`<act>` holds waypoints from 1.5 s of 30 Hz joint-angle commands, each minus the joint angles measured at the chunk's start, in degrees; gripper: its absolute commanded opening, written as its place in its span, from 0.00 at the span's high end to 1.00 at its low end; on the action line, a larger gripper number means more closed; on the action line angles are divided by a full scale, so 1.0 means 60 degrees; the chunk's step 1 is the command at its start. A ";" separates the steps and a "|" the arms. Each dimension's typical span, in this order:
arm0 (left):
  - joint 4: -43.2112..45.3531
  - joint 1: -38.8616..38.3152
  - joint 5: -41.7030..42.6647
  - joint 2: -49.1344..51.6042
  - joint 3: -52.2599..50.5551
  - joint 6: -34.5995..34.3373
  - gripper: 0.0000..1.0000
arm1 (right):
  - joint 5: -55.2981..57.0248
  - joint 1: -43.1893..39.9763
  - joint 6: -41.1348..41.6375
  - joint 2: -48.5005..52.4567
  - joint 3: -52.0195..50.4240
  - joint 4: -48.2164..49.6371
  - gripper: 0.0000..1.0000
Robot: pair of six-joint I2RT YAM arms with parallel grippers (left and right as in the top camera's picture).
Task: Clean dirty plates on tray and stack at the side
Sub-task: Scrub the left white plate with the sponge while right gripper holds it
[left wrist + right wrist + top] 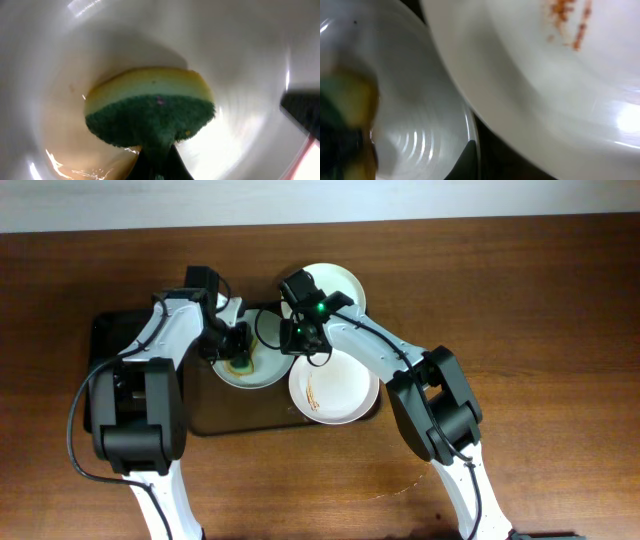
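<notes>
A white plate (262,370) with brown smears lies on the left of the dark brown tray (225,418). My left gripper (237,350) is shut on a yellow and green sponge (150,112) and presses it on that plate's face (240,60). My right gripper (300,340) is shut on that plate's right rim (470,125). A second plate (335,388) with orange streaks lies on the right of the tray and also shows in the right wrist view (545,75). A third plate (340,283) with no visible smears lies at the back, partly under the right arm.
A smaller black tray (105,340) lies left of the brown tray, under the left arm. The wooden table (540,300) runs around both trays. A faint ring mark shows on the table near the front right.
</notes>
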 commanded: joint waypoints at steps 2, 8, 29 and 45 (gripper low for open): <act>0.1861 0.0211 -0.1672 0.0390 -0.0069 -0.0138 0.99 | -0.0098 -0.0018 -0.0044 0.0113 0.0215 0.0007 0.96; 0.0882 0.0208 -0.1035 0.0390 -0.0069 -0.0113 0.99 | -0.0098 -0.0018 -0.0044 0.0113 0.0215 0.0011 0.96; -0.0412 0.0200 -0.2368 0.0390 -0.0066 -0.0109 0.99 | -0.0208 -0.0018 -0.0044 0.0113 0.0215 0.0040 0.96; 0.0962 0.0193 -0.0761 0.0390 -0.0055 0.0306 0.99 | -0.0211 -0.0018 -0.0044 0.0113 0.0215 0.0044 0.96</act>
